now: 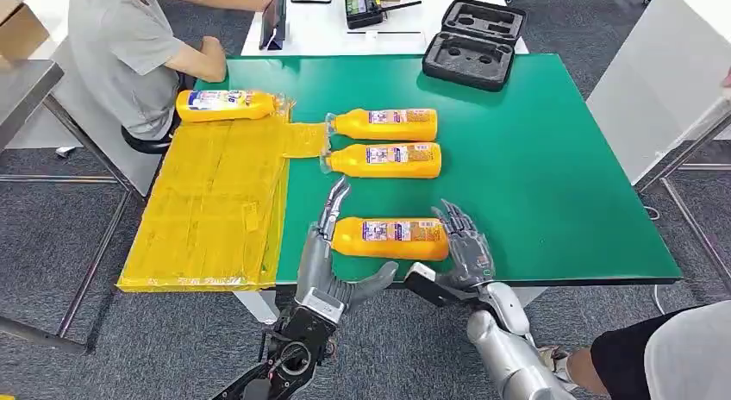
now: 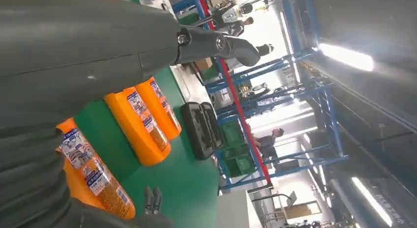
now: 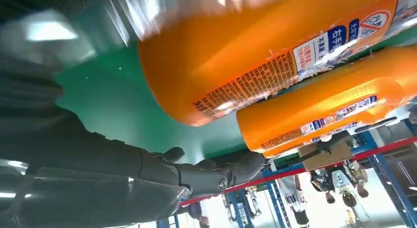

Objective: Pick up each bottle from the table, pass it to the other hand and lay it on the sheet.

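An orange bottle (image 1: 390, 238) lies crosswise near the table's front edge, between my two hands. My left hand (image 1: 326, 260) is at its cap end, open and well above the table. My right hand (image 1: 465, 245) is at its base end with fingers spread, apart from the bottle (image 3: 255, 56). Two more orange bottles (image 1: 384, 124) (image 1: 384, 159) lie side by side on the green table. Another bottle (image 1: 224, 104) lies at the far end of the yellow sheet (image 1: 215, 202). The left wrist view shows the bottles lying on the table.
The sheet hangs over the green table's (image 1: 552, 176) left edge. An open black foam case (image 1: 474, 42) rests at the far edge. A person in grey (image 1: 129, 46) sits at the far left, and another person's leg (image 1: 655, 357) is near my right arm.
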